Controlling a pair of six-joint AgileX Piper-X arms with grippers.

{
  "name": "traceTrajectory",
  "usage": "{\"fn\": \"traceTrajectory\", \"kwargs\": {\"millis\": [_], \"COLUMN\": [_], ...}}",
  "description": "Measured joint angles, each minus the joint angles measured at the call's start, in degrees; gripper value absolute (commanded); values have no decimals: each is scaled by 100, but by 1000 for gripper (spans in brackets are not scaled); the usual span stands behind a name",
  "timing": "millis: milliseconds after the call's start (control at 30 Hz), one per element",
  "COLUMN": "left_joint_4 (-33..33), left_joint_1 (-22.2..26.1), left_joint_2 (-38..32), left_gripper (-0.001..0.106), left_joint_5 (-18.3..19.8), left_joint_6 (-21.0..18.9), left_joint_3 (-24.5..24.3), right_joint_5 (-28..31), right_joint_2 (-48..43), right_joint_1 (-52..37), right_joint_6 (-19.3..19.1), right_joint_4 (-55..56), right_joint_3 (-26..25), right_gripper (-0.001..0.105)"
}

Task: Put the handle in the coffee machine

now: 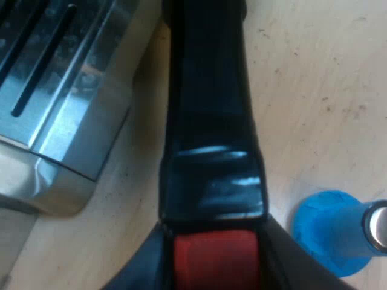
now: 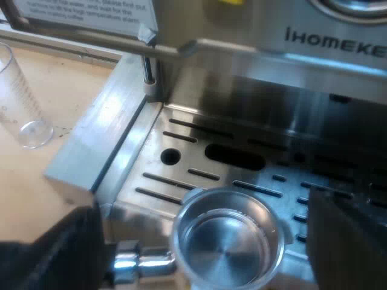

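Holder point(image 2: 227, 241): round bare-metal basket, chrome neck, glossy black handle point(image 1: 208, 121) ending in red, held over slotted steel tray point(image 2: 242, 163). Handle clamped by left end effector point(image 1: 214, 266). Right end effector point(image 2: 202, 229) spread wide, either side of basket. Machine point(image 2: 272, 66) lettered "iHOMEKE". Blue tamper point(image 1: 329, 232) and clear glass point(image 2: 24, 103) stood on pale wooden surface point(image 1: 314, 90).

**Blue tamper point(image 1: 329, 232) and measuring glass point(image 2: 21, 103) on the desk point(image 1: 314, 90)**

The tamper rests on pale wood, its stem running from the round base toward three o'clock to a silvery tip. The clear measuring glass stands on its base, with a white printed card point(image 2: 84, 12) at its one o'clock.
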Motion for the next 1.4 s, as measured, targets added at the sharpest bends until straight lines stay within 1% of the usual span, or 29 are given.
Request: {"fn": "traceTrajectory", "kwargs": {"millis": [67,133,200,300,433,600,767,867,967,1000,1067,1167,1233,1267,1400], "left_joint_4": [-95,-240,-354,-467,-467,-467,-604,-739,-757,-757,-769,-902,-981,-991,-998], "left_joint_1": [0,0,0,0,0,0,254,411,430,430,430,430,430,430,430], "left_joint_2": [0,0,7,102,351,500,512,512,512,512,512,512,528,559,742], "left_gripper": [0,0,0,0,0,0,0,0,0,0,0,0,0,0,0], "left_joint_5": [0,0,0,0,0,0,57,57,57,57,57,57,57,57,94], "left_joint_6": [0,-115,-145,-179,-213,-213,-301,-312,-328,-328,-313,-311,-311,-311,-311], "left_joint_3": [0,0,0,0,0,0,0,0,0,0,0,0,-29,-78,-259], "right_joint_5": [314,775,1098,1215,1226,1236,1209,1204,1090,1084,1028,1008,1008,1008,1008], "right_joint_2": [78,184,234,337,547,719,809,809,826,825,825,837,837,837,837], "right_joint_1": [38,97,123,194,265,262,262,262,262,262,262,262,262,262,262], "right_joint_6": [0,0,0,0,0,0,-10,-24,-54,-112,-402,-694,-852,-906,-919], "right_joint_4": [-86,-242,-318,-438,-629,-1036,-1320,-1632,-2001,-2149,-2718,-3384,-3654,-3726,-3812], "right_joint_3": [0,0,0,0,0,0,37,286,596,693,949,1240,1323,1354,1381], "right_gripper": [71,71,71,71,71,71,71,71,71,71,71,71,71,71,71]}}
